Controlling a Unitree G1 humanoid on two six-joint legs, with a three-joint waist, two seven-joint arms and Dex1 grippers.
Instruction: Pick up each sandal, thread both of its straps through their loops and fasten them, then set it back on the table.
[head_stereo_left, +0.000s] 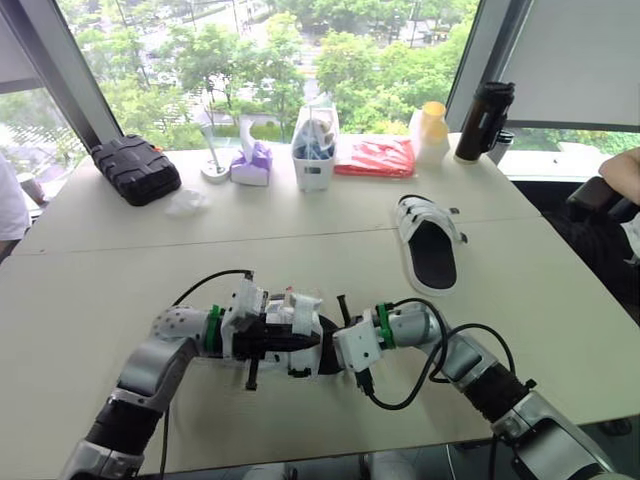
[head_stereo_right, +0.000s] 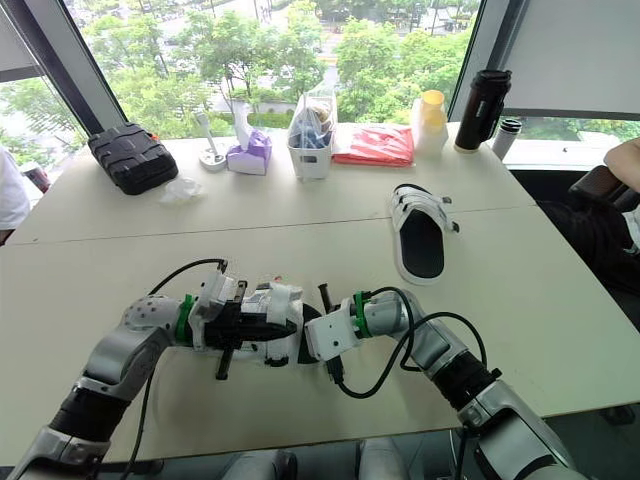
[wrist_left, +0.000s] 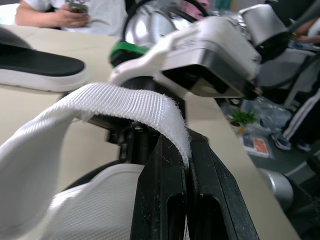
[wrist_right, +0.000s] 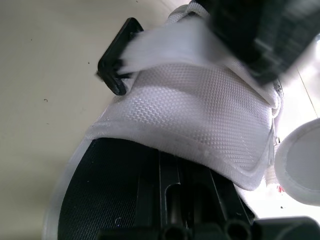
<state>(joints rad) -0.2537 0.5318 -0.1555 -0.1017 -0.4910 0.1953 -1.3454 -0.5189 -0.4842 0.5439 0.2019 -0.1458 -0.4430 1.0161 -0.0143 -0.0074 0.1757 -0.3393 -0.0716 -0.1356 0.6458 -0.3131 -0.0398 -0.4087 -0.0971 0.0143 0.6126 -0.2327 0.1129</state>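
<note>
Green treetops are seen through the windows beyond a pale table (head_stereo_left: 120, 270), and the action is at its near edge. One sandal (head_stereo_left: 300, 345) is held between the two arms, close to the tabletop. A white strap (wrist_left: 125, 107) is pinched flat in the narrow jaws of the left gripper (wrist_left: 187, 150) and drawn up off the upper. The right gripper (head_stereo_left: 333, 338) is pushed in over the black footbed from the right; its jaws are shut. A black loop (wrist_right: 116, 62) is seen at the sandal's side, the strap just beside it. The second sandal (head_stereo_left: 428, 243) is left lying farther off to the right. Along the far edge, a black case (head_stereo_left: 135, 168), a tissue box (head_stereo_left: 251, 165) and a black bottle (head_stereo_left: 483, 121) are lined up.
</note>
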